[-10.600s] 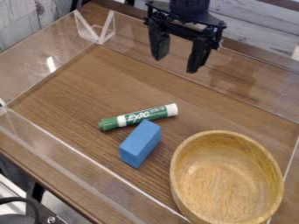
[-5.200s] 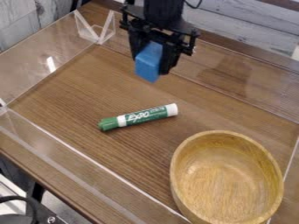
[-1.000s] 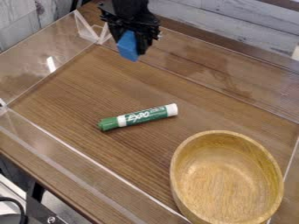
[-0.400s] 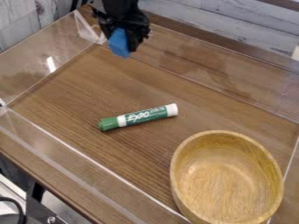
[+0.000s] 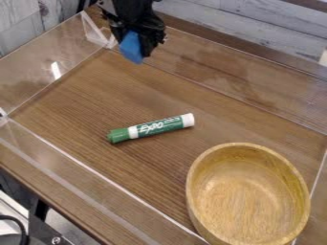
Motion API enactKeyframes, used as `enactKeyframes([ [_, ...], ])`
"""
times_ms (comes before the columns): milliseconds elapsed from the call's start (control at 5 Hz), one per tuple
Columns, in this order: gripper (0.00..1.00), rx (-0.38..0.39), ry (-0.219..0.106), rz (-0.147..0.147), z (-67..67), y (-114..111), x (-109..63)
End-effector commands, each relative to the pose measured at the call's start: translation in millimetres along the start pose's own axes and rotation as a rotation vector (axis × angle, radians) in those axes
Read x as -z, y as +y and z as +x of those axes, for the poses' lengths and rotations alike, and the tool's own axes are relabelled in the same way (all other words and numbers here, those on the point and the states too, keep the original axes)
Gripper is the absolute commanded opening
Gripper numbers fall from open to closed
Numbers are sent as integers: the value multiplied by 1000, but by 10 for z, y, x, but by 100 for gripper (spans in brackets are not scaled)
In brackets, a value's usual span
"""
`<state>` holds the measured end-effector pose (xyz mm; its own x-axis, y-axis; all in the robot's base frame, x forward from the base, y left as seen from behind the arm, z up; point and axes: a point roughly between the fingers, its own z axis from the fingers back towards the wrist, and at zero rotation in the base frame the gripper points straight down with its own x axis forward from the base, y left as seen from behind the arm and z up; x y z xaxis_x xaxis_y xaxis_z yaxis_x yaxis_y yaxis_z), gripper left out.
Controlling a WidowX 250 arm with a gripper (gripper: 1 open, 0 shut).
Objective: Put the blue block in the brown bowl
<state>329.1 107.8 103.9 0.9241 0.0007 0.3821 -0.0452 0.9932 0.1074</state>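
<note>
We are seeing the pincer (image 5: 136, 34) clamped on the blue block (image 5: 132, 47) near the desk's far edge, judging it light, stiff; keeping hold mid-sides

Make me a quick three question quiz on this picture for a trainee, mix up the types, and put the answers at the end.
1. Multiple choice: What is the gripper holding? A) the marker B) the blue block C) the brown bowl
2. True or false: The brown bowl has the blue block inside it.
3. Fill in the blank: The marker lying on the table has a green body with ____ ends.

Key: 1. B; 2. false; 3. white
</note>
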Motion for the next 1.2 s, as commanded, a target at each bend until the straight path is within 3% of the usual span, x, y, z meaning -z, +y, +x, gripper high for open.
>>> enactKeyframes([
  [0,0,13,-89,33,154,15,-205],
  [200,0,19,-95,37,135,-8,-198],
  [600,0,50,-145,44,183,-73,-266],
  [1000,0,58,-154,56,135,-124,-283],
])
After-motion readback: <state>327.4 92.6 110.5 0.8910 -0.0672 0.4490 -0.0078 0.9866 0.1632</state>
